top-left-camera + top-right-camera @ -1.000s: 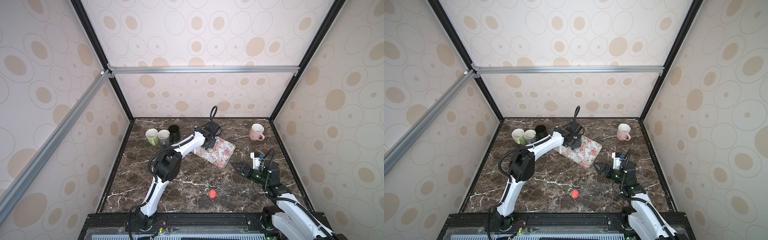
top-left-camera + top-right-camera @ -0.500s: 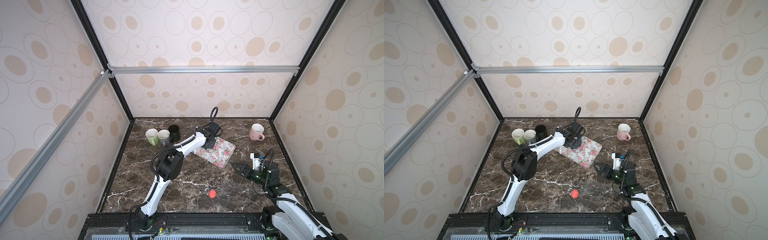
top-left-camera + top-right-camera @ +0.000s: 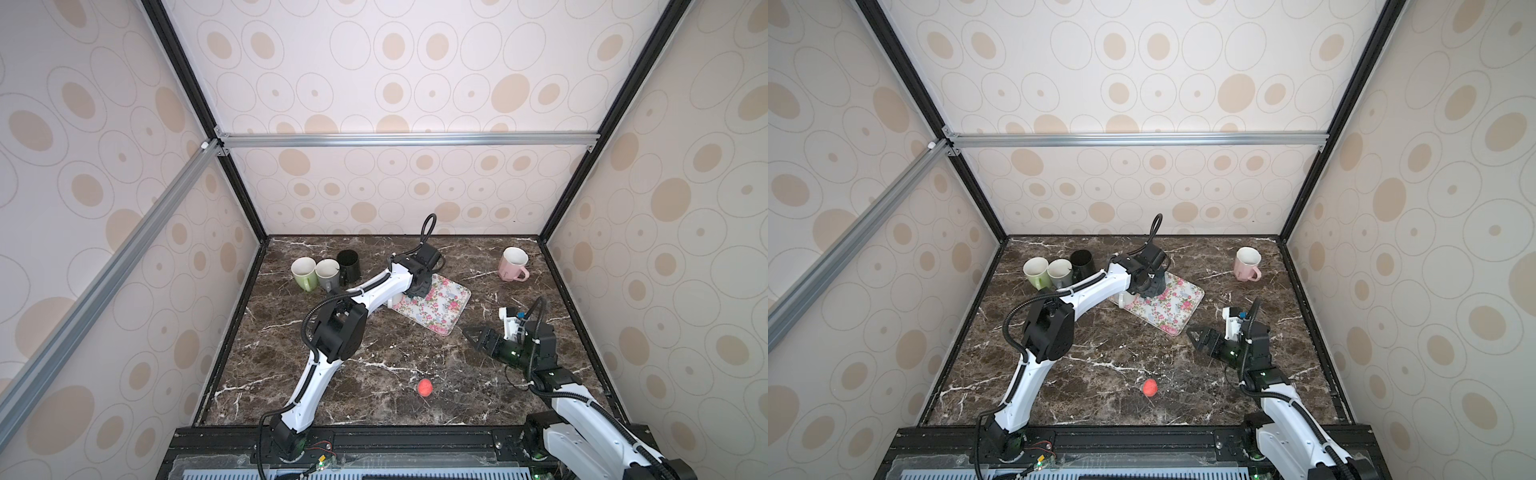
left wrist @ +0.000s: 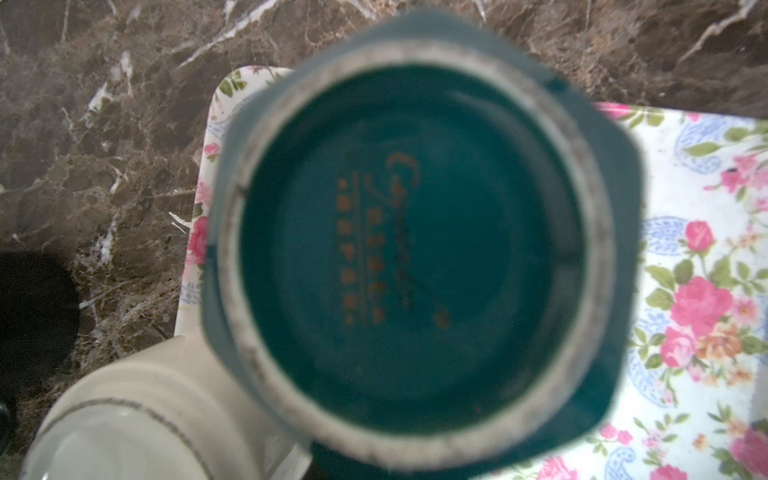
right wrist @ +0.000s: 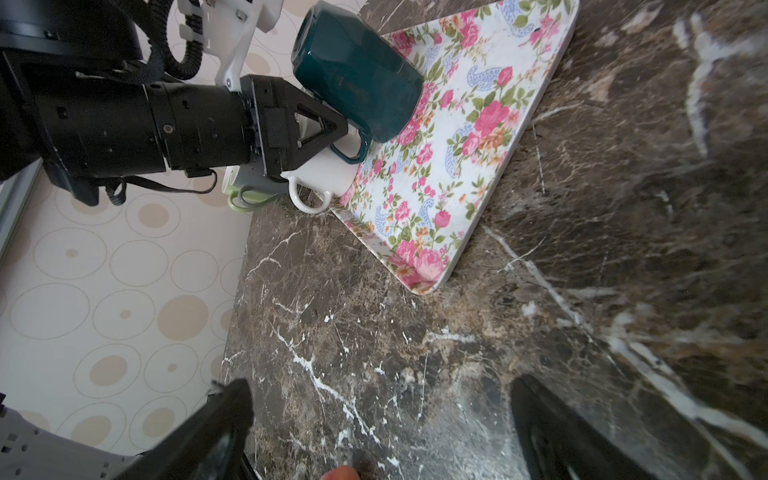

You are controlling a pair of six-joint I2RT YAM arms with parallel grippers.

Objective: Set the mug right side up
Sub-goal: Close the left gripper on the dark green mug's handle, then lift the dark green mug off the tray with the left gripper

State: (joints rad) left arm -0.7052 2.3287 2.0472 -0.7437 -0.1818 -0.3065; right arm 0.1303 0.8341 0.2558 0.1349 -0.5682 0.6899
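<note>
- Mug for the task: the teal mug (image 5: 357, 79) stands base up on the floral tray (image 5: 478, 124), near the tray's far-left corner, its mouth down against the tray.
- The left wrist view looks straight onto its unglazed foot ring and the printed mark on the base (image 4: 415, 249); in both top views the left arm's wrist hides it.
- The left gripper (image 5: 340, 133) sits low beside it, jaws drawn narrow and pinched on the mug's handle.
- A white mug (image 5: 324, 174) stands just beside the teal one, at the tray's edge.
- The right gripper (image 3: 471, 334) hovers over the marble tabletop (image 3: 374, 353) just off the tray's near corner, jaws spread wide and holding nothing; its two fingers (image 5: 224, 419) frame bare stone.
- At back left a green mug (image 3: 303, 272), a grey mug (image 3: 327, 272) and a black mug (image 3: 348, 266) stand upright together.
- A pink mug (image 3: 513, 264) stands upright at back right.
- A red ball (image 3: 424, 387) lies near the front.
</note>
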